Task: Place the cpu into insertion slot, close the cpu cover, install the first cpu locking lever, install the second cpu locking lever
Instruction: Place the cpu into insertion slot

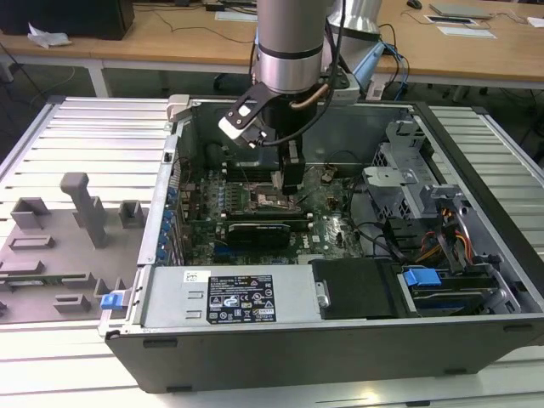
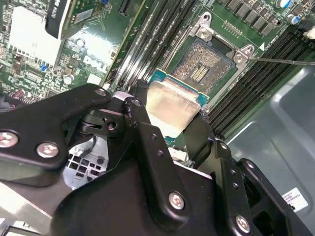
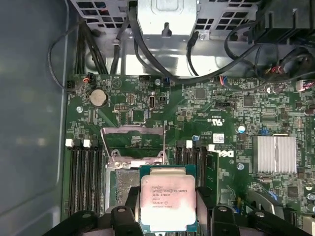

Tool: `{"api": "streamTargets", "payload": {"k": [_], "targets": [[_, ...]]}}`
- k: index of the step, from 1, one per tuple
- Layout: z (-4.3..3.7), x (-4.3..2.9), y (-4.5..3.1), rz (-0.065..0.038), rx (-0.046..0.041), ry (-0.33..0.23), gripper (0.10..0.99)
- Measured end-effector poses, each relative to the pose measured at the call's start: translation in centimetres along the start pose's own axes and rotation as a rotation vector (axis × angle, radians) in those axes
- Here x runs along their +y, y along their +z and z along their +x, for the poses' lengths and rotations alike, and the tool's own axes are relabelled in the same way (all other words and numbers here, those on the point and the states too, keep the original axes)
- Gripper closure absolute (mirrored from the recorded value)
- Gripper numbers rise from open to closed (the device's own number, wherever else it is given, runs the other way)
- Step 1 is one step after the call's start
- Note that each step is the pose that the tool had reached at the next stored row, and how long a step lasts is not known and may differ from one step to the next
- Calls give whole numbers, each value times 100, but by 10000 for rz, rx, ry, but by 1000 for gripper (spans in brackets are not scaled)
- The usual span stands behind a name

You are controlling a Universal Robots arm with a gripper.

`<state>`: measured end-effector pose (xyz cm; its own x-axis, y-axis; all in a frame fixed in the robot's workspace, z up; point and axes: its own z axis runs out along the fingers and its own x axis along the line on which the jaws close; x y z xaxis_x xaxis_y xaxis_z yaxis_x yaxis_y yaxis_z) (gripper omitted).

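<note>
- My black, bolted metal hand is closed part-way on the cpu, a small flat square chip with a pale brushed-metal top and a green rim. It pinches the chip at two opposite edges.
- Fine dark print crosses the chip's top.
- I see the chip held clear of the insertion slot, a square black socket with a metal rim; its speckled pin field lies bare.
- The cpu cover, a thin dull-metal windowed frame, stands raised at one socket edge.
- Long black memory slots flank the socket.
- In the exterior view, the open dark steel computer case rests on a ribbed metal desk.
</note>
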<state>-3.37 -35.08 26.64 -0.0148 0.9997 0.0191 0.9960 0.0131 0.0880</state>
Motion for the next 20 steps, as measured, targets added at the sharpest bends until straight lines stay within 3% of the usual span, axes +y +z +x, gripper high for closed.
{"api": "streamTargets", "payload": {"k": [2, 7, 11, 20], "targets": [[8, -18, 62, 0, -1, -1, 545], [29, -25, 118, 1, -1, 0, 545], [82, -33, 216, 1, -2, 0, 545], [174, -120, 320, 0, -1, 0, 545]]}}
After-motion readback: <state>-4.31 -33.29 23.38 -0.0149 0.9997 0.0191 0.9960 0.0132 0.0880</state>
